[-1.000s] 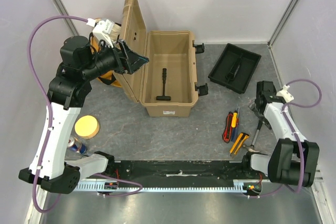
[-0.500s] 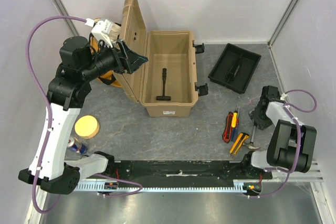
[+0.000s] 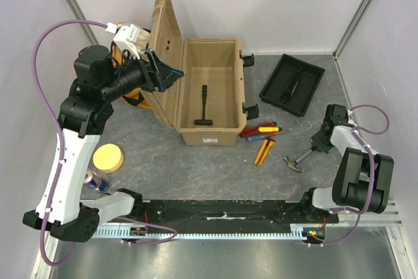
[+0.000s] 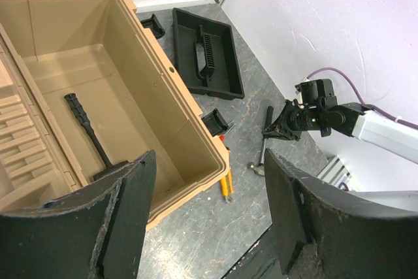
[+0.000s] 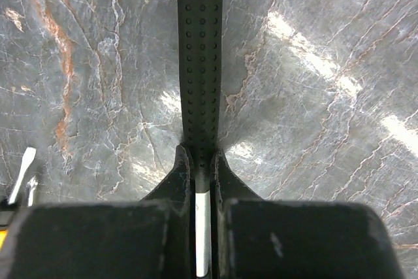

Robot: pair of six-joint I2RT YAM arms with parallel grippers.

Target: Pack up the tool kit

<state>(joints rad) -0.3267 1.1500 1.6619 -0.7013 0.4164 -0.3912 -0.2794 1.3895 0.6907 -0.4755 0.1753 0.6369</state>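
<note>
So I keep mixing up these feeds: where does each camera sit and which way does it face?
Top external: above and behind the arms, looking down on the table; both arms show, bases at bottom.
Left wrist: on the raised left arm, looking down into the open toolbox; open left gripper frames it.
Right wrist: low over the table, looking along the hammer the right gripper is shut on.
Shared: top and left wrist both show toolbox, black tray, hammer.

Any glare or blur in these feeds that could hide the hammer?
Right wrist: glare patches on the table beside the hammer, its grip sharp, near jaws soft. Left wrist: foreground jaws blurred, toolbox crisp. Top external: even light, faint shadows.
</note>
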